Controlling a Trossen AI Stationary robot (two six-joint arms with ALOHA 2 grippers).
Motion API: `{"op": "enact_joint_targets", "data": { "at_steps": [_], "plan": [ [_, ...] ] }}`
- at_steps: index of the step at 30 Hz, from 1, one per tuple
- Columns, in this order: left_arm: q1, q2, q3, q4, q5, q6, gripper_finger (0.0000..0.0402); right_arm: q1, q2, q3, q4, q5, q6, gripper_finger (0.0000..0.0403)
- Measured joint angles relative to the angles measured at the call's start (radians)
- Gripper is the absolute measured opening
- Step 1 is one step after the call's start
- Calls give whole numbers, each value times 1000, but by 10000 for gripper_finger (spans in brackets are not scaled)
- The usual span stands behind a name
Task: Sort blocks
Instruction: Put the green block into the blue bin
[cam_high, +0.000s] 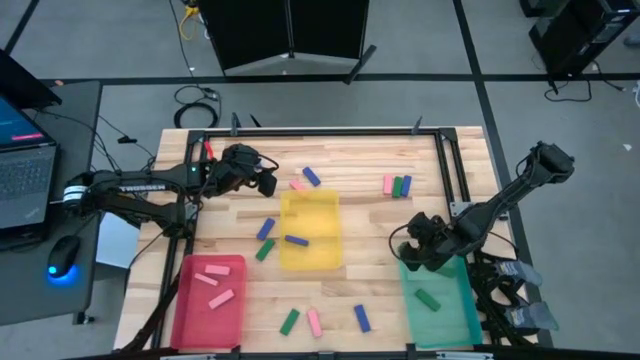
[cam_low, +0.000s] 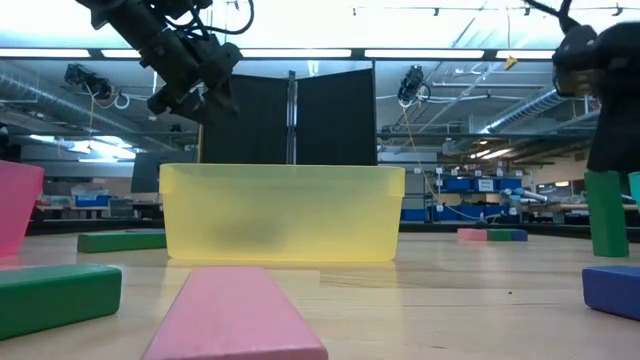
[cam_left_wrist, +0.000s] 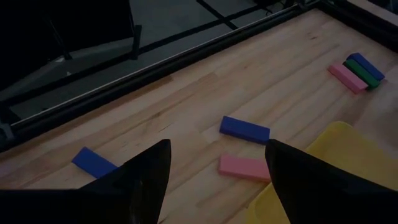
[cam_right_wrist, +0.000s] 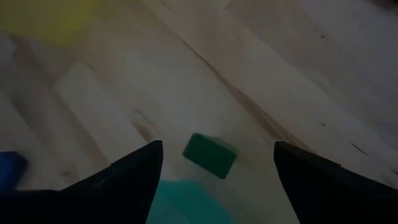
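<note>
At lower right our right gripper (cam_high: 418, 250) hangs with fingers spread, a green block (cam_right_wrist: 209, 155) lying loose just below them, beside the teal tray (cam_high: 450, 322).

A grey floor (cam_high: 420, 40) surrounds the pale wooden worktop (cam_high: 350, 160). A dark desk (cam_high: 70, 200) with an open laptop (cam_high: 20, 170) stands on the left. Long ceiling lights (cam_low: 430, 53) glow far behind a black screen (cam_low: 290, 115).

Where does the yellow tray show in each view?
High: yellow tray, at table centre.
Low: centre, its front wall facing the camera.
Left wrist: lower right corner.
Right wrist: only a yellow blur at upper left, cannot confirm.
Shared landmark: pink-green-blue block trio.
</note>
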Motion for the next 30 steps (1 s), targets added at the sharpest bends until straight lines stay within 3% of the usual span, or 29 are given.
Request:
{"op": "enact_joint_targets", "data": {
  "at_steps": [10,15,24,30],
  "plan": [
    [0,0,0,0,0,0,268,-29,101,0,31,-31,1,297],
    [0,0,0,0,0,2,268,-30,130,1,53,-24,8,253],
    [0,0,0,-1,0,3,268,-37,140,2,59,-15,19,127],
    [0,0,0,-1,0,4,268,-37,123,-2,55,27,15,127]
  ]
}}
